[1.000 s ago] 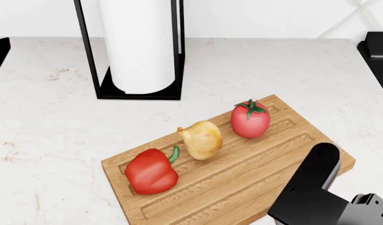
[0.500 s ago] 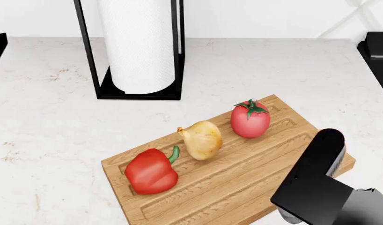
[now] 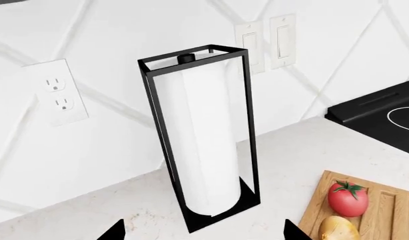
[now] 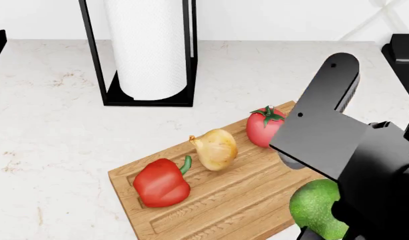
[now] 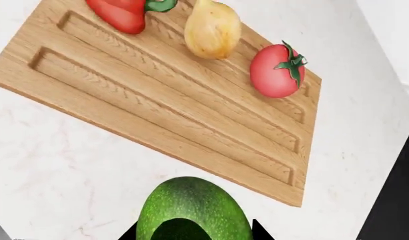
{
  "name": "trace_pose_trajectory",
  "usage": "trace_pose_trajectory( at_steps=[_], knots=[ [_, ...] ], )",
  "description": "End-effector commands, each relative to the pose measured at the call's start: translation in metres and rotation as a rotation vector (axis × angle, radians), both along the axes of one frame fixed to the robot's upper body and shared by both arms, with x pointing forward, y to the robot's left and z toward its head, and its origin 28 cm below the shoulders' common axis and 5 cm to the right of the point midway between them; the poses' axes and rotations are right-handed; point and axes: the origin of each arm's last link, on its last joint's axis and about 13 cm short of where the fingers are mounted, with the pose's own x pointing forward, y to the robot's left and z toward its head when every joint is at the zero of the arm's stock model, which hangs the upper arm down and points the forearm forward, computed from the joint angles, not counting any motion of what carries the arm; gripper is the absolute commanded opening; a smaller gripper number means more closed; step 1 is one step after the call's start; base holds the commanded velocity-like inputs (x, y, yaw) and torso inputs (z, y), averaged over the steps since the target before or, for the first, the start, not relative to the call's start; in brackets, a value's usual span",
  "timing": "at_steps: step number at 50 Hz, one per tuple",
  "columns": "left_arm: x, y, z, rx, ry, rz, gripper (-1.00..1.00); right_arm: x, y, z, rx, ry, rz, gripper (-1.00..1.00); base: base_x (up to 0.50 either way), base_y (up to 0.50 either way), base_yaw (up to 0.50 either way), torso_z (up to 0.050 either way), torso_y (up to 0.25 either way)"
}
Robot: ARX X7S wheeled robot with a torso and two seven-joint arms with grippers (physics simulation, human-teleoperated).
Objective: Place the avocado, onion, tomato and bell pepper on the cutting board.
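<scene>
White marble counter [image 4: 51, 130]; tiled wall [image 3: 111, 35] with outlet [image 3: 56, 92], switches [image 3: 266, 40]; black cooktop [image 3: 384, 112].

Head and both wrist views share the cutting board [image 4: 224, 200].

Even, bright, diffuse light fills all three sharp renders, with only faint soft shadows beneath the produce on the grooved light-brown wooden cutting board [image 4: 244, 195] and mild highlights on the glossy lobed red bell pepper [image 4: 160, 183].
</scene>
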Motion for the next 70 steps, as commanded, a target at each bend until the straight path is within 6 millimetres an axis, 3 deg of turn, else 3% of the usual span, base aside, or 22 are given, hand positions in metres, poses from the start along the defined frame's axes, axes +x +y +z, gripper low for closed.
trace_pose_trajectory(
  at_steps=[1,19,29,49,70],
  knots=[
    [-0.001,0.000,0.003,0.002,-0.007,0.002,1.00,0.014,0.009,0.008,0.006,-0.075,0.041,-1.00,0.00,0.00,0.00,0.000,0.000],
    [-0.002,0.002,0.001,-0.004,-0.008,0.008,1.00,0.047,0.020,0.003,0.024,-0.089,0.089,-1.00,0.00,0.00,0.00,0.000,0.000],
    [-0.005,0.002,0.003,-0.006,-0.016,0.008,1.00,0.063,0.025,-0.009,0.018,-0.054,0.100,-1.00,0.00,0.00,0.00,0.000,0.000],
    [-0.005,0.004,0.004,-0.011,-0.023,0.016,1.00,0.075,0.024,-0.020,0.009,-0.032,0.082,-1.00,0.00,0.00,0.00,0.000,0.000],
    [-0.002,0.005,0.001,-0.011,-0.014,0.026,1.00,0.103,0.028,-0.031,-0.003,0.000,0.081,-1.00,0.00,0.00,0.00,0.000,0.000]
  ],
)
